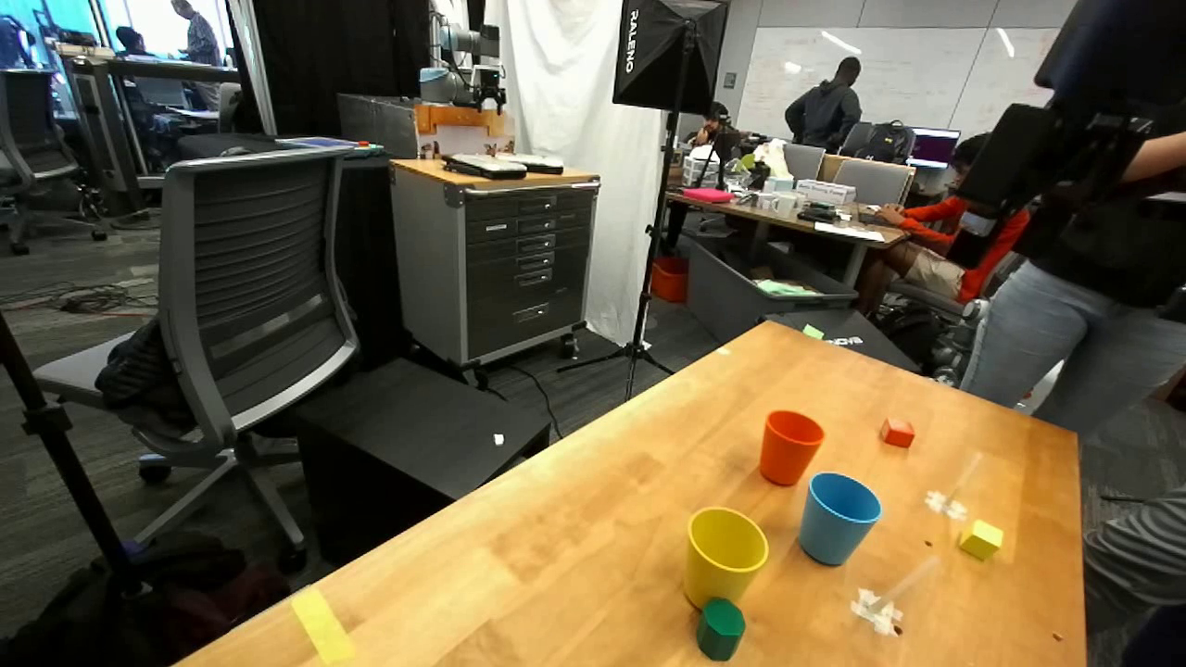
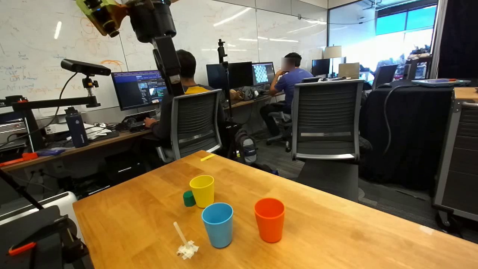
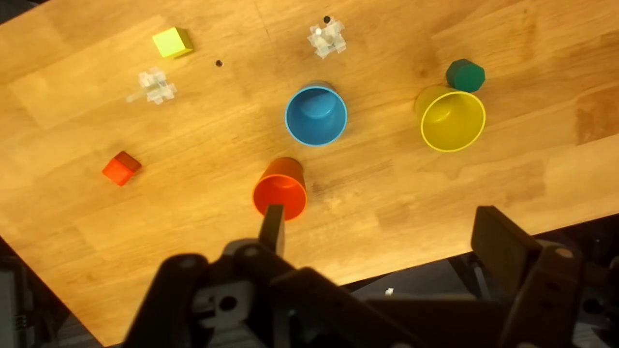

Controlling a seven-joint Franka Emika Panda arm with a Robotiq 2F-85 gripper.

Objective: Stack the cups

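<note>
Three separate upright cups stand on the wooden table with their mouths up. The red cup (image 1: 786,463) (image 2: 269,226) (image 3: 284,168) and the blue cup (image 1: 827,535) (image 2: 218,229) (image 3: 316,118) stand near each other, apart. The yellow cup (image 1: 715,570) (image 2: 203,194) (image 3: 452,123) stands farther from the red one. My gripper (image 3: 380,209) is open with nothing between its fingers. It hangs high above the table. In the wrist view its left finger overlaps the red cup's mouth, without visible contact. The arm shows at the top of both exterior views.
A dark green cylinder (image 1: 721,632) (image 2: 189,198) (image 3: 465,76) stands beside the yellow cup. A red block (image 1: 897,433) (image 3: 121,168) and a yellow block (image 1: 980,540) (image 3: 172,42) lie on the table (image 1: 556,519). Thin clear sticks rise from white tape patches (image 1: 876,611) (image 2: 187,249) (image 3: 328,38).
</note>
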